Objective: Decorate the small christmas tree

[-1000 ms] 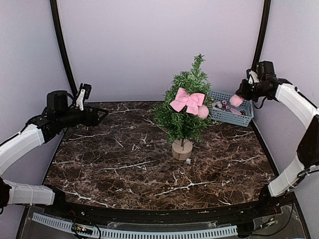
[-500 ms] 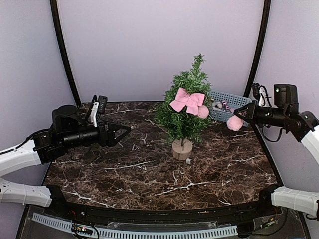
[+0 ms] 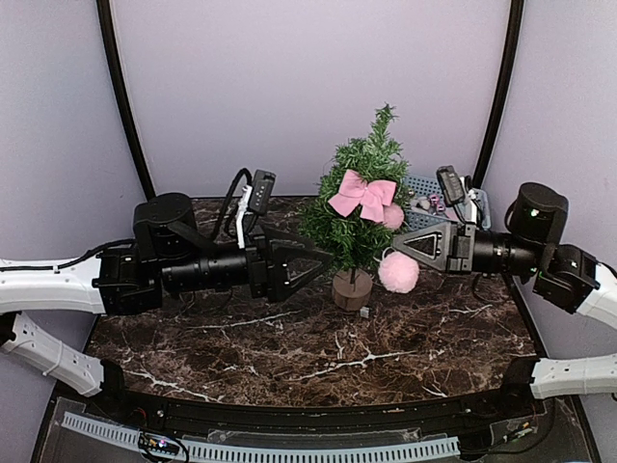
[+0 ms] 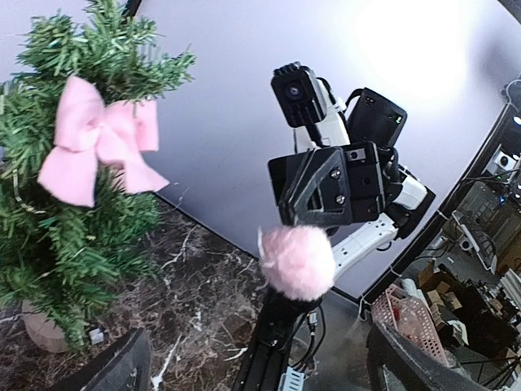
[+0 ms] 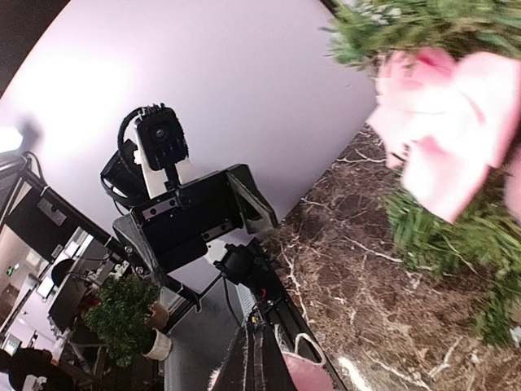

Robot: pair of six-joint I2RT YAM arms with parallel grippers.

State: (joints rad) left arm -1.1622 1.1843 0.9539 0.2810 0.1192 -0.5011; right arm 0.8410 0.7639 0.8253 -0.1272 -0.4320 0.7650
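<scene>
The small christmas tree (image 3: 359,231) stands mid-table on a wooden disc base (image 3: 352,289). It carries a pink bow (image 3: 363,196) and a pink pom-pom (image 3: 391,217). My right gripper (image 3: 400,249) is shut on the string of a second pink pom-pom (image 3: 398,272), which hangs beside the tree's lower right. My left gripper (image 3: 313,262) is open and empty at the tree's lower left. The left wrist view shows the tree (image 4: 73,212), bow (image 4: 98,138), hanging pom-pom (image 4: 297,261) and right gripper (image 4: 326,183). The right wrist view shows the shut fingers (image 5: 260,354), pom-pom (image 5: 308,376) and bow (image 5: 448,122).
A blue basket (image 3: 424,183) with more ornaments sits at the back right, partly hidden behind the tree and the right arm. A small grey tag (image 3: 364,312) lies by the tree base. Curved black posts stand at both back corners.
Both arms have swung in towards the tree. The right gripper has carried the pink pom-pom from over the basket to the tree's lower right. The left gripper has come up to the tree's left.
</scene>
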